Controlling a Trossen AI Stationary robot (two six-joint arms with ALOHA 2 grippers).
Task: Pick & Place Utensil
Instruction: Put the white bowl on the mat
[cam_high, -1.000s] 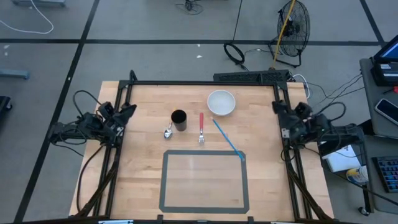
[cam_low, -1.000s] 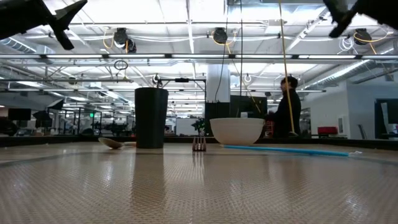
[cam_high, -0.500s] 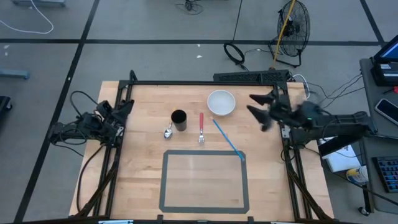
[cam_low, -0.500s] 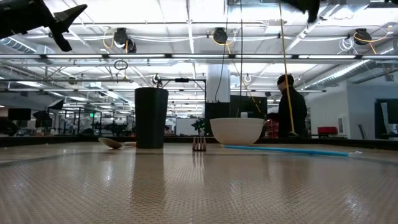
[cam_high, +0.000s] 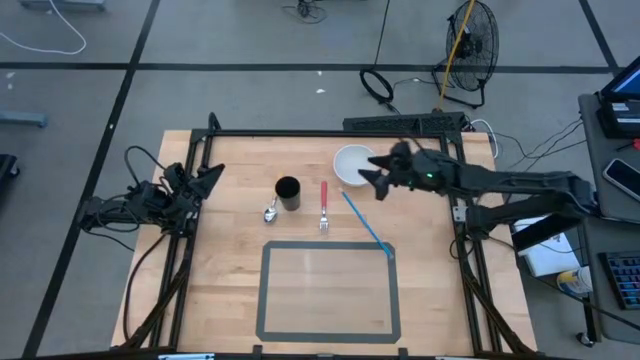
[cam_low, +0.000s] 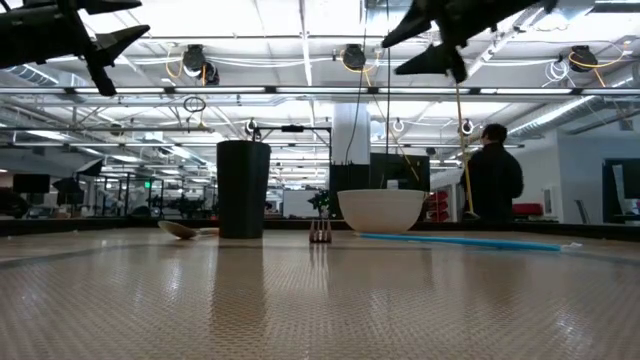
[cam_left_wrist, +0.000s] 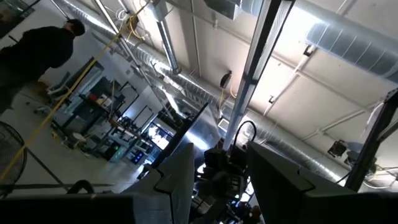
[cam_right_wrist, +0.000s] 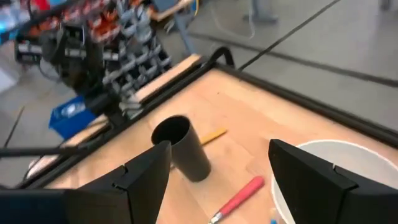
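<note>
A red-handled fork (cam_high: 323, 207) lies on the wooden table (cam_high: 220, 280), right of a black cup (cam_high: 287, 193). A spoon (cam_high: 270, 212) lies near-left of the cup, and a blue stick (cam_high: 367, 224) lies on a slant right of the fork. A white bowl (cam_high: 350, 163) stands behind them. My right gripper (cam_high: 368, 172) hangs open, high over the bowl's right rim, with its fingers pointing toward the table's left. Its wrist view shows the cup (cam_right_wrist: 183, 149), the fork's handle (cam_right_wrist: 239, 198) and the bowl (cam_right_wrist: 339, 168). My left gripper (cam_high: 215, 175) waits open at the left edge, tilted upward.
A grey tape rectangle (cam_high: 330, 290) marks the near middle of the table. Black frame rails (cam_high: 330, 133) run along the far and side edges. A person (cam_low: 495, 182) stands in the room beyond the far edge.
My right gripper has swung from the table's right edge toward the left and come down, ending over the bowl's right rim. It has tipped from pointing up to nearly level and stayed open. The person in the background has walked to the right.
</note>
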